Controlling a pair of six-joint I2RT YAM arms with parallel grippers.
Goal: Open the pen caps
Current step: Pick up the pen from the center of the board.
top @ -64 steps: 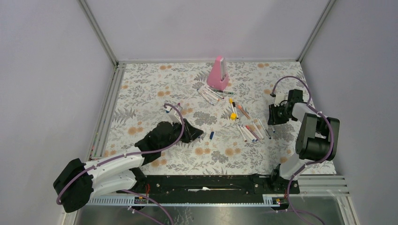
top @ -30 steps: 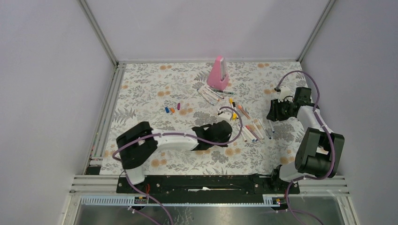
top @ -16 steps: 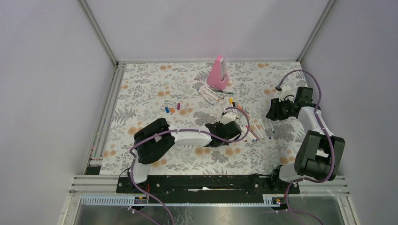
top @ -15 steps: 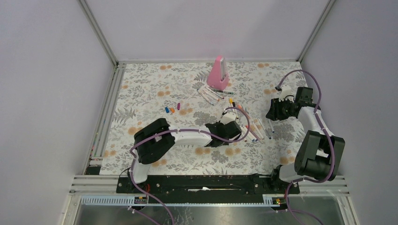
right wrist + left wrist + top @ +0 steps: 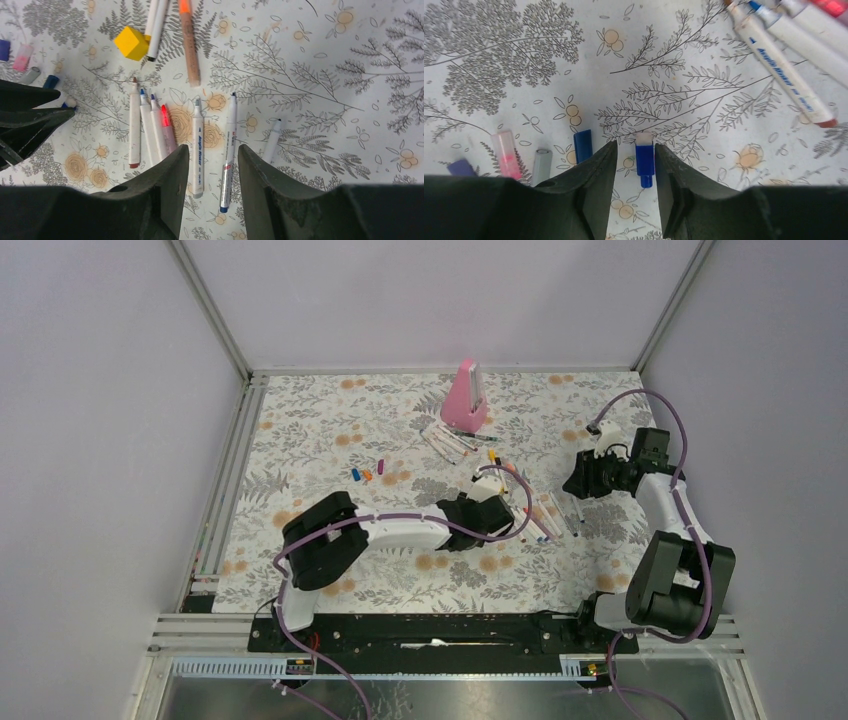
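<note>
Floral cloth (image 5: pixel 320 430) across the whole table. Far side, pink wedge (image 5: pixel 465 397), upright. Yellow cube (image 5: pixel 131 43) up against two white markers (image 5: pixel 156 25), orange marker (image 5: pixel 188 42) just beside. Nearer, four uncapped markers (image 5: pixel 148 127) lying side by side, tips all one way.

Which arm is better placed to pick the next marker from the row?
Right. The right gripper hangs open and empty directly above the row of markers. The left gripper sits low among loose caps, open around a blue cap.
</note>
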